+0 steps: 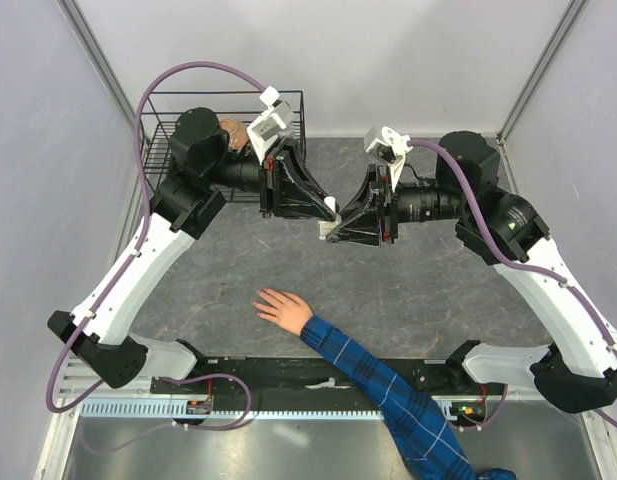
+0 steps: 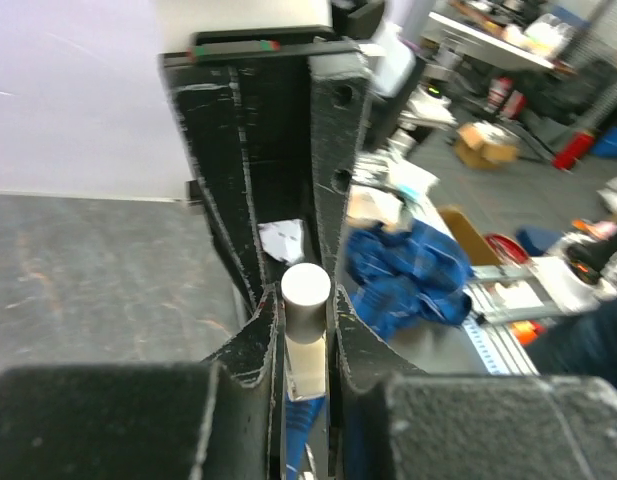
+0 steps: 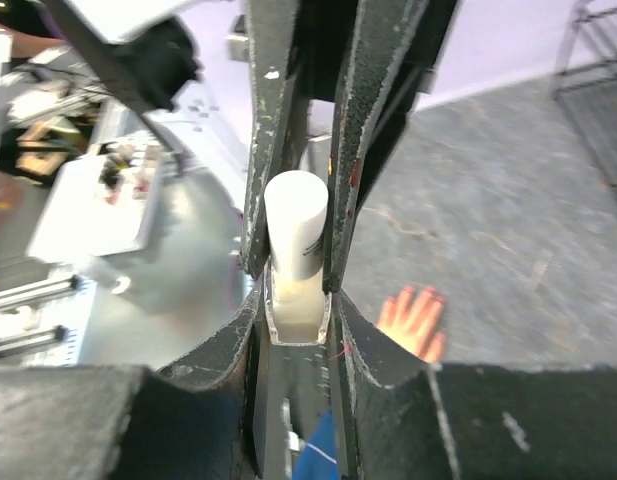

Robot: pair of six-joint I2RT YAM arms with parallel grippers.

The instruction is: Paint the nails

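A bare hand lies palm down on the grey table, fingers spread toward the left. Its arm wears a blue plaid sleeve. The nails are too small to make out there. The hand also shows in the right wrist view, its fingertips pinkish. Both grippers meet above the table's middle on a small clear bottle. My left gripper is shut on its white cap. My right gripper is shut on the bottle's clear body, with the cap above it.
A black wire basket stands at the back left behind the left arm, with a brownish object in it. A metal rail runs along the near edge. Grey walls and frame posts close in the sides.
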